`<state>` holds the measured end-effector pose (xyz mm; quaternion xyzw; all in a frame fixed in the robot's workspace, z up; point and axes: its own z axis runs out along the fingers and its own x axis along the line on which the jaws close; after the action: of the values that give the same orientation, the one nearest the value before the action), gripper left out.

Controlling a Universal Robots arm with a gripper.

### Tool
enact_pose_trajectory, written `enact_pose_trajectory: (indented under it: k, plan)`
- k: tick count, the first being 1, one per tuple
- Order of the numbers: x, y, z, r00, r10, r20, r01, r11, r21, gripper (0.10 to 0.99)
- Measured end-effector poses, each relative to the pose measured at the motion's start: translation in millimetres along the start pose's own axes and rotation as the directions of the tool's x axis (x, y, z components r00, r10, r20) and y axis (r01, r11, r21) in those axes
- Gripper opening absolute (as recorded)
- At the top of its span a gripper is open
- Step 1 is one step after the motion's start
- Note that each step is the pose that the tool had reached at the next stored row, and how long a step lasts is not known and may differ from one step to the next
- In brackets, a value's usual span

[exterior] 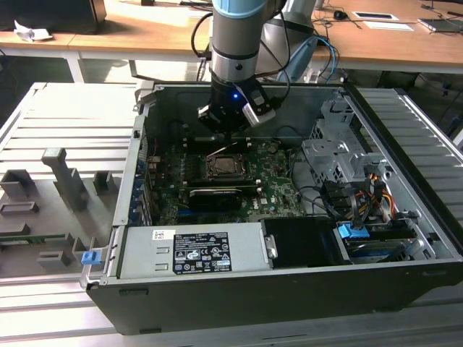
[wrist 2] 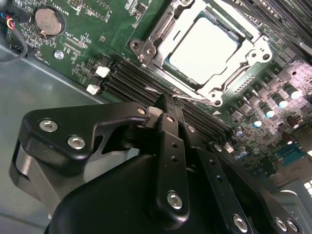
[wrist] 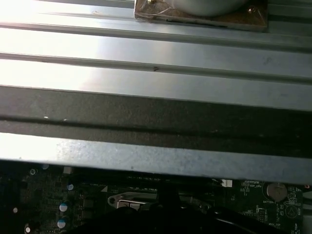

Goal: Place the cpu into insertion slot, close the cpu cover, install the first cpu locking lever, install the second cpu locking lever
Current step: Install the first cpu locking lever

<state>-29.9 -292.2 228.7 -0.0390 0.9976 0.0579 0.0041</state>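
**CPU seated, cover down, gripper at the socket's lever**

Exterior view: you see the gripper (exterior: 226,131) hanging inside the open computer case (exterior: 405,238), just above the motherboard (exterior: 278,189), at the far edge of the insertion slot (exterior: 224,168).

Second wrist view: you find the cpu (wrist 2: 204,48) lying flat in the insertion slot (wrist 2: 146,48), its pale face showing through the cpu cover (wrist 2: 233,73), which lies closed over it. The black fingers (wrist 2: 170,141) are pressed together, their tips against a thin wire locking lever (wrist 2: 187,96) at the socket's near edge. A coin battery (wrist 2: 46,20) sits toward the motherboard's corner.

First wrist view: you see the case wall (wrist: 156,73) above the motherboard's edge.
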Motion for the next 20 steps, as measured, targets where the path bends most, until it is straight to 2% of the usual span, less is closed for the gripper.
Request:
enact_pose_trajectory:
  k: [3, 6, 13, 20]
  plan:
    - [-1.1, -0.3, 1.7, 1.0, 0.0, -0.0001, 0.0, 1.0, 0.0, 0.106]
    - [-5.0, -1.0, 7.6, 0.9997, 0.023, 0.0029, -0.023, 0.9997, 0.001, 0.106]
    - [-9.4, -2.4, 16.2, 0.9997, 0.024, 0.0031, -0.024, 0.9997, 0.001, 0.106]
    - [-10.2, -3.2, 22.6, 0.9997, 0.024, 0.0031, -0.024, 0.9997, 0.001, 0.106]
